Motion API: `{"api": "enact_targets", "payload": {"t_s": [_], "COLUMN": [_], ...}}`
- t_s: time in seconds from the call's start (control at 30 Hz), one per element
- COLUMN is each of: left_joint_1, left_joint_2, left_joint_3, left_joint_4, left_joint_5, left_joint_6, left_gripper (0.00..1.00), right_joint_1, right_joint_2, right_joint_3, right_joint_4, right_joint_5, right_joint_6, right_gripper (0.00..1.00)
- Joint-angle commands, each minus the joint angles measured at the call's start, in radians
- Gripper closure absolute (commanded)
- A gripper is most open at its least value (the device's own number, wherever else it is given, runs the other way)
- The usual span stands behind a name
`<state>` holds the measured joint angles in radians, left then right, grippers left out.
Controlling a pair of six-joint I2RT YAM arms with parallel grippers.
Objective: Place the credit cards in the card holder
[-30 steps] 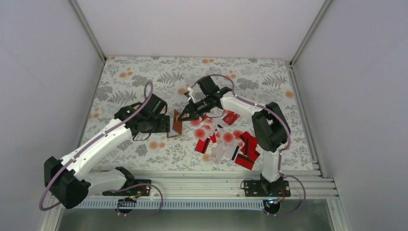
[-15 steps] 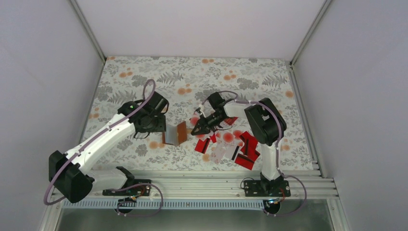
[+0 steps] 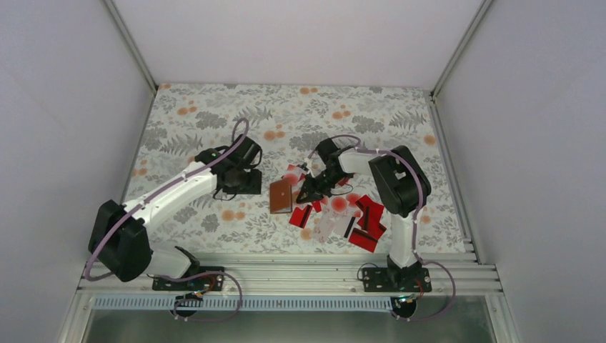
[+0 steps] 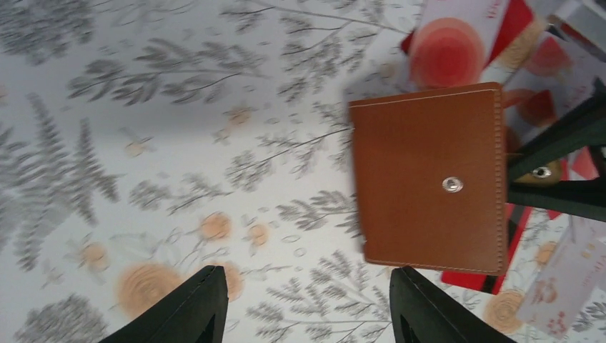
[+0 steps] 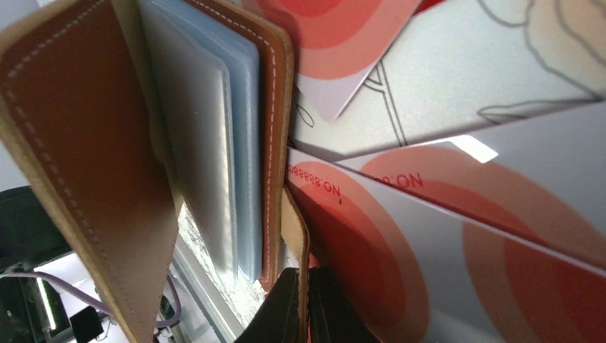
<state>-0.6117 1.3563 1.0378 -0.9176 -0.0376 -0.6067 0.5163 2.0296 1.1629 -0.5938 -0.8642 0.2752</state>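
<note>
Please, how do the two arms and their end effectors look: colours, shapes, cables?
Both the left arm and right arm have white links joined by bulky black joint housings. A mauve cable loops along each. The left end effector and right end effector each have two dark tapering fingers.

I note the card holder (image 3: 281,196), brown, on the floral bench (image 3: 207,121) between both hands. The right hand (image 3: 303,193) meets its right edge; the left hand (image 3: 251,186) is near its left. The credit cards (image 3: 343,211) lie scattered beside the right hand.
</note>
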Motion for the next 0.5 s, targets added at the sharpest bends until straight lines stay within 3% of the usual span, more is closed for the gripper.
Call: {"api": "enact_targets", "payload": {"t_s": [0.0,0.3,0.47], "left_joint_1": [-0.011,-0.097,-0.133], "left_joint_2": [0.051,0.234,0.340], "left_joint_3": [0.039,0.207,0.240], "left_joint_4": [0.149,0.144,0.113], "left_joint_5": [0.126,0.096,0.046], "left_joint_6": [0.063,0.125,0.120], "left_gripper": [0.41,0.18,0.13], "right_joint_1": [0.000,0.035,0.049], "right_joint_2": [-0.047,-0.096,-0.118], "right_joint_3": [0.025,0.063,0.066], "right_joint_4": [-0.053,-0.066,-0.052], "right_joint_5": [0.069,0.061,0.038], "right_joint_6": [-0.021,0.042,0.068], "right_gripper": [0.96,0.96,0.96]}}
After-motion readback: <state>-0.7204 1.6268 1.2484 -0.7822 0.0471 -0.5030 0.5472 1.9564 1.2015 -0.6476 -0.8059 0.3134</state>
